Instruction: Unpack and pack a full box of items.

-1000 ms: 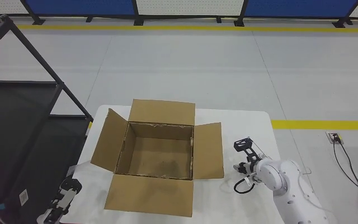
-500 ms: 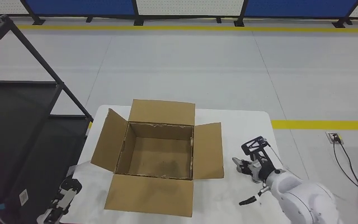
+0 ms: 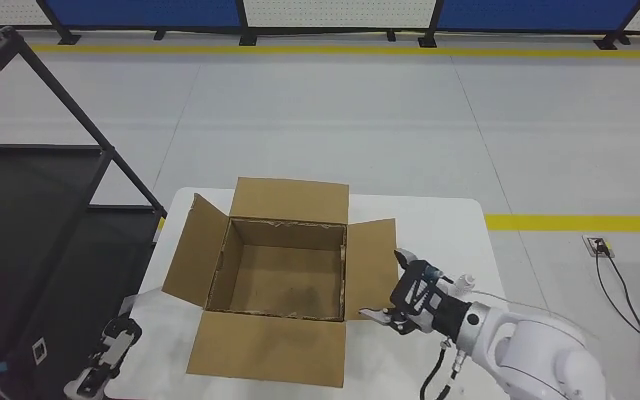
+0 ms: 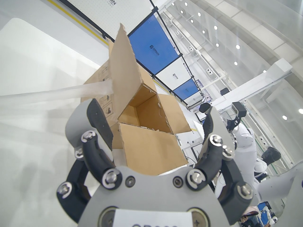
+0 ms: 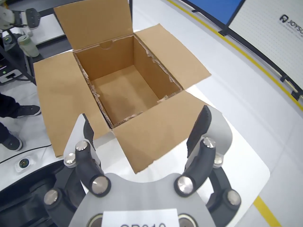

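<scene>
An open cardboard box (image 3: 280,282) stands in the middle of the white table (image 3: 440,222), all its flaps folded outward and its inside bare. My right gripper (image 3: 386,286) hovers over the box's right flap, open and holding nothing; its wrist view looks down into the box (image 5: 118,88) past the open gripper (image 5: 144,116). Off the table's front left corner sits my left gripper (image 3: 116,336), open and empty. The left wrist view shows that gripper (image 4: 151,108) facing the box (image 4: 151,142) from low down, with one flap (image 4: 124,72) standing up.
A black metal rack (image 3: 50,230) stands left of the table. A translucent strip of tape (image 4: 59,93) stretches out from the box's flap. A green-lidded cup (image 5: 27,45) sits on the dark cart beyond the box. Bare table lies right of the box.
My right gripper has swung from the table's right side leftward to the box's right flap and turned toward the box. The left gripper stayed about where it was.
</scene>
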`<action>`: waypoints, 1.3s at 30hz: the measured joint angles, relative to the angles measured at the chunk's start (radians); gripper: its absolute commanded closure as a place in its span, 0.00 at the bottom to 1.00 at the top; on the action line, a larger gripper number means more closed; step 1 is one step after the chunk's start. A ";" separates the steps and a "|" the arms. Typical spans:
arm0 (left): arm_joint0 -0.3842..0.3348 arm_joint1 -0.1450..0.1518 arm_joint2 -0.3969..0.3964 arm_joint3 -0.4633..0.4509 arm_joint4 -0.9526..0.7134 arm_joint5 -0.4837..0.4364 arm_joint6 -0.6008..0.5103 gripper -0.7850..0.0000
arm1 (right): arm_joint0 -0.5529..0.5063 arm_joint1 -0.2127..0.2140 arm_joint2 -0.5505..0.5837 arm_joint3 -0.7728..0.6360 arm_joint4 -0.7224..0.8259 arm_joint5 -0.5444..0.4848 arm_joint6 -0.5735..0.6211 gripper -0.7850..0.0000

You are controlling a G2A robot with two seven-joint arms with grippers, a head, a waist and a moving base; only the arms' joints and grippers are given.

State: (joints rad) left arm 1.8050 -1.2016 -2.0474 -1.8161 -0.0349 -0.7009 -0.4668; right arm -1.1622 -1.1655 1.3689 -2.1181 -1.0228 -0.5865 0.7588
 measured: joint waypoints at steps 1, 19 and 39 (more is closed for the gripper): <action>-0.008 0.000 0.003 0.012 0.008 0.009 0.005 0.00 | 0.017 0.000 -0.013 0.008 0.001 -0.007 -0.002 0.00; -0.323 0.010 0.252 0.318 0.261 -0.122 0.009 0.00 | -0.092 0.014 0.005 -0.083 -0.139 0.033 -0.173 0.00; -0.322 0.030 0.304 0.315 0.287 -0.147 0.001 0.00 | -0.160 0.033 0.064 -0.082 -0.043 0.058 -0.051 0.00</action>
State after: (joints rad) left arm 1.4827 -1.1719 -1.7436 -1.5012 0.2521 -0.8476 -0.4661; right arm -1.3223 -1.1321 1.4327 -2.2004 -1.0654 -0.5288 0.7078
